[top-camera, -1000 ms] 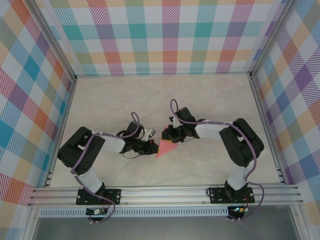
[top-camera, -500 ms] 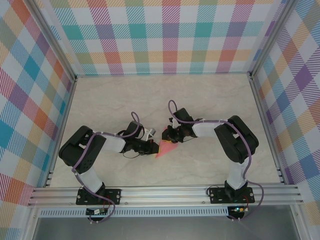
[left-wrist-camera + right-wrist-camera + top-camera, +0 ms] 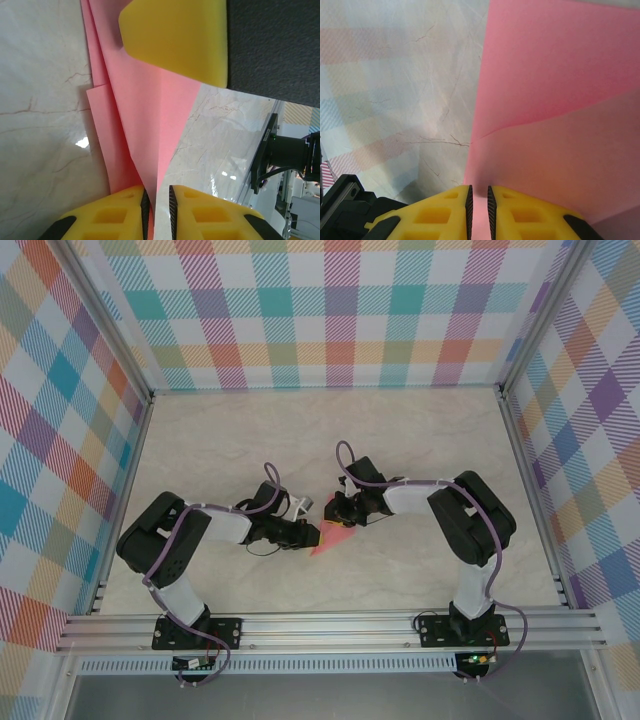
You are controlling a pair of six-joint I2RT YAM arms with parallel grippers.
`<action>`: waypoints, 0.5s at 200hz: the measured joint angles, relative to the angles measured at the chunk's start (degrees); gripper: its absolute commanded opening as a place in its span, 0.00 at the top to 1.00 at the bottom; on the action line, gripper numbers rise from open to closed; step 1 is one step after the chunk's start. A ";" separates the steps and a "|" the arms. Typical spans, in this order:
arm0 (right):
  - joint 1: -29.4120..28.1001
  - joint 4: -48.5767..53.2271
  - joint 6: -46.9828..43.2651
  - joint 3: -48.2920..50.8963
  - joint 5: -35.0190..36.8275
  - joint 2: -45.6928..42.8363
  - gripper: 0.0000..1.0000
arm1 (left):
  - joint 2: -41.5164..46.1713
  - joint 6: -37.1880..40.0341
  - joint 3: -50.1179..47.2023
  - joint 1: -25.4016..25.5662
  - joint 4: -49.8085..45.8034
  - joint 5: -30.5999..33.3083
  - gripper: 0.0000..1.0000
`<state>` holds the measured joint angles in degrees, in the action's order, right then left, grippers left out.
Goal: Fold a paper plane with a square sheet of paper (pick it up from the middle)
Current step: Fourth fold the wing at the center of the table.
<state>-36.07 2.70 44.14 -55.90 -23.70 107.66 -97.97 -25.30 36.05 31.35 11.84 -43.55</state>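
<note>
Left gripper (image 3: 157, 200) first: stands at a narrow gap, eased off a full pinch within the last second, low on the table (image 3: 420, 440) and pointing right. Straddles the raised centre fold of the sheet of paper (image 3: 145, 115) at its narrow end. Hard to say whether either pad touches the paper, so counts as let go rather than holding. Reads as a crease just pressed and the hold loosened for a new grip, with more folds owed before any dart shape.

Middle: sheet of paper (image 3: 332, 538) lying flat between the two grippers in the overhead view. Shows as a salmon-pink tapering wedge with layered flaps, wide end toward the right arm, tip toward the near rail (image 3: 330, 625).

Right: right gripper (image 3: 479, 197) likewise parted by a sliver, with the sheet's edge running into the gap. Sets one of its pads (image 3: 175, 40) over the wide end, as seen from the left wrist. Has crept a touch leftward over the last second.

Room: bare marble left of, beyond and right of the paper, with checked walls (image 3: 330, 320) well apart from both arms. Tightest between the grippers themselves, close together over the sheet, so calls for backing straight out, not swinging sideways
</note>
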 measured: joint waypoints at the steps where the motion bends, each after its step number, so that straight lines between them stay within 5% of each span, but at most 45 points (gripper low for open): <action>1: 0.00 0.00 0.00 0.00 -0.02 0.02 0.81 | 0.00 0.07 0.02 0.00 -0.07 0.04 0.83; 46: 0.02 0.15 0.00 -0.26 -0.74 0.33 0.81 | -0.02 1.25 0.98 0.11 -3.30 2.75 1.00; 100: 0.02 1.01 -0.04 -0.85 -0.81 0.87 0.82 | -0.07 -0.90 0.94 0.11 -3.10 3.17 0.98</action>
<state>-36.05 3.70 44.10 -56.75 -24.51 108.53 -98.04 -26.20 36.99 31.46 8.73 -40.38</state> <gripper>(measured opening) 0.183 0.045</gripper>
